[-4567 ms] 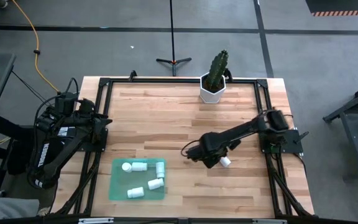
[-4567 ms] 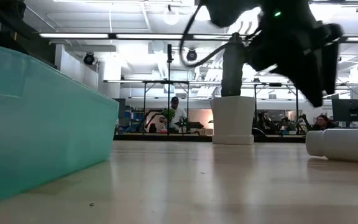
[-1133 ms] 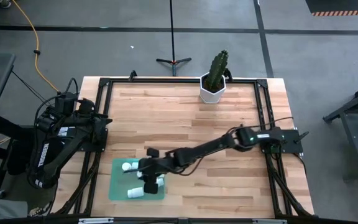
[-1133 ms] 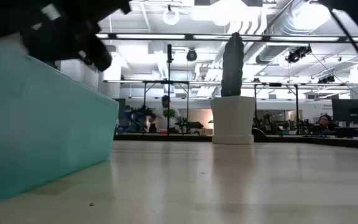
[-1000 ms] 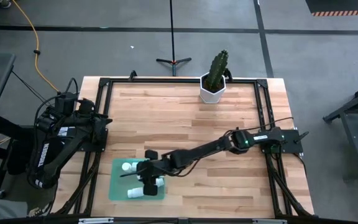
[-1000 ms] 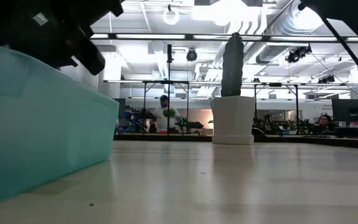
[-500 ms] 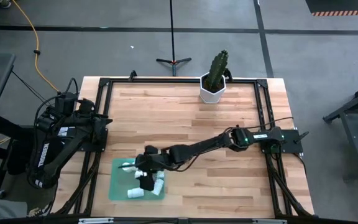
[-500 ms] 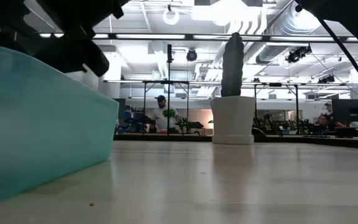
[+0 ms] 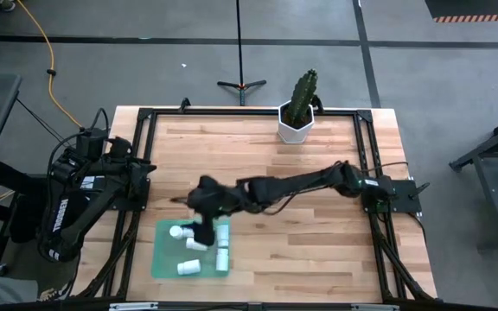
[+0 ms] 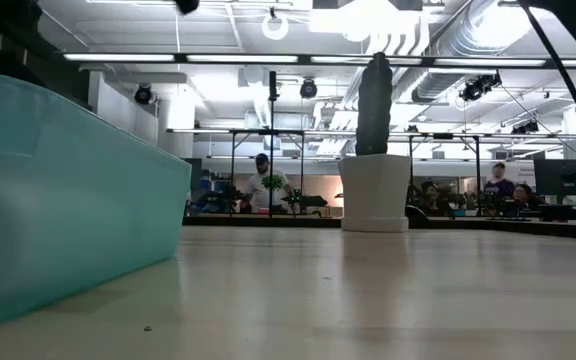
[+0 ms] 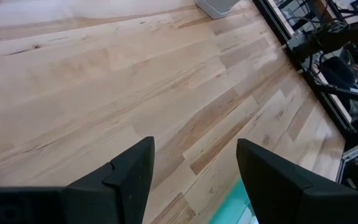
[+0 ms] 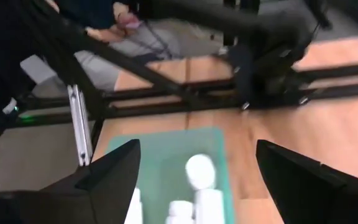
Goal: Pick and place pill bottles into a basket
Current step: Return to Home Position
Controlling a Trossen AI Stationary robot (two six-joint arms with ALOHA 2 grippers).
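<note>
Pill bottles point(image 9: 222, 257) lie loose in basket point(image 9: 164, 259) on counter point(image 9: 318, 250). Right tool point(image 9: 204, 235) hangs over it, jaws apart, empty, so release looks done. Left tool point(image 11: 194, 163) parked at counter edge, jaws apart.

The right arm point(image 9: 301, 183) stretches long and low from its base at the right side toward the left arm's side. At its end the right hand point(image 9: 204, 233) points downward, its two fingers point(image 12: 114, 171) spread wide with nothing between them. The left arm point(image 9: 80, 194) sits folded at the left edge, and the left hand point(image 11: 194, 149) is spread apart and empty.
</note>
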